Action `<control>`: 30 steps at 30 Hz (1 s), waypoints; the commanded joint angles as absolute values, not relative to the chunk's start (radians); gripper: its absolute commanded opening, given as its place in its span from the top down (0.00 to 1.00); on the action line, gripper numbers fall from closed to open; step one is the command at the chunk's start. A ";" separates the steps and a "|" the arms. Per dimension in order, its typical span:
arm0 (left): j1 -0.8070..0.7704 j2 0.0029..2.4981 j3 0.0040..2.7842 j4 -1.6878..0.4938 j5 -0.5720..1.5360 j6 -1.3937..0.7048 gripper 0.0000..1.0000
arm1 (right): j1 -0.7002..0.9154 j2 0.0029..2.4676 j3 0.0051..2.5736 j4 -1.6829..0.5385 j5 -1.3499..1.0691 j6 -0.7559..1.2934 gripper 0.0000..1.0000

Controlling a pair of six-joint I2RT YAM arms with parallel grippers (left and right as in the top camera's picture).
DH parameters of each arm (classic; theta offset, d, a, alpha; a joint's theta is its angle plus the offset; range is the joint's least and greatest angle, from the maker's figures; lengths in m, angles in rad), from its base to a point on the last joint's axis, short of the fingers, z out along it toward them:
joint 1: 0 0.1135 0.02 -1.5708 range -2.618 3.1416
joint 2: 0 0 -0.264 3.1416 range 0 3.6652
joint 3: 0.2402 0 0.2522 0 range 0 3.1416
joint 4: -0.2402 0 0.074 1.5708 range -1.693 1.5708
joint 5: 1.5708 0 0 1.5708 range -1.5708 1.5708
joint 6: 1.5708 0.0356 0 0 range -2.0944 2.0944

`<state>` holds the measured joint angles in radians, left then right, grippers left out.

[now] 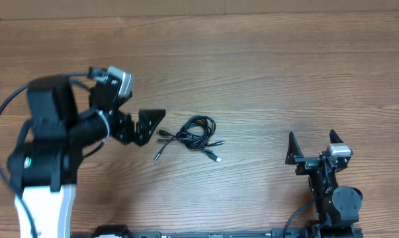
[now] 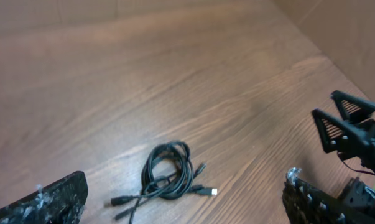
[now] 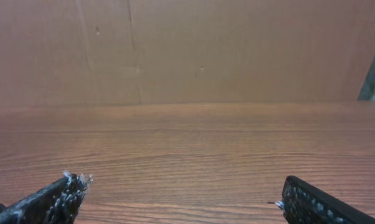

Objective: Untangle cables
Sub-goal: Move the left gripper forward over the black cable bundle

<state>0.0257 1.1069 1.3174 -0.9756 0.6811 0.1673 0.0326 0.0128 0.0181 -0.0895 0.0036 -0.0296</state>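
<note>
The cables (image 1: 194, 135) lie in a small black tangle near the middle of the wooden table, with loose plug ends trailing left and right. In the left wrist view the cables (image 2: 170, 169) form a coiled loop with a silver-tipped plug at its right. My left gripper (image 1: 155, 125) hovers just left of the tangle, open and empty, its fingers (image 2: 58, 200) spread wide at either side. At the near right my right gripper (image 1: 312, 140) stands open, far from the cables, and it also appears as the right gripper (image 2: 349, 124) in the left wrist view. Between its own spread fingertips, my right gripper (image 3: 184, 190) frames only bare wood.
A brown cardboard wall (image 3: 187, 50) stands along the far edge of the table (image 1: 265, 59). The left arm's thick black wire (image 1: 0, 125) loops out at the left side.
</note>
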 commanded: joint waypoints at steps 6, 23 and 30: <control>0.019 1.380 1.339 -0.953 0.699 0.175 0.00 | 0.028 0.003 0.008 -0.084 -0.002 -0.027 0.00; -0.086 1.891 1.338 -0.830 0.672 0.352 0.96 | 0.028 0.003 0.008 -0.084 -0.002 -0.027 0.00; -0.156 1.909 1.338 -0.799 0.630 0.352 0.66 | 0.028 0.003 0.008 -0.084 -0.002 -0.027 0.00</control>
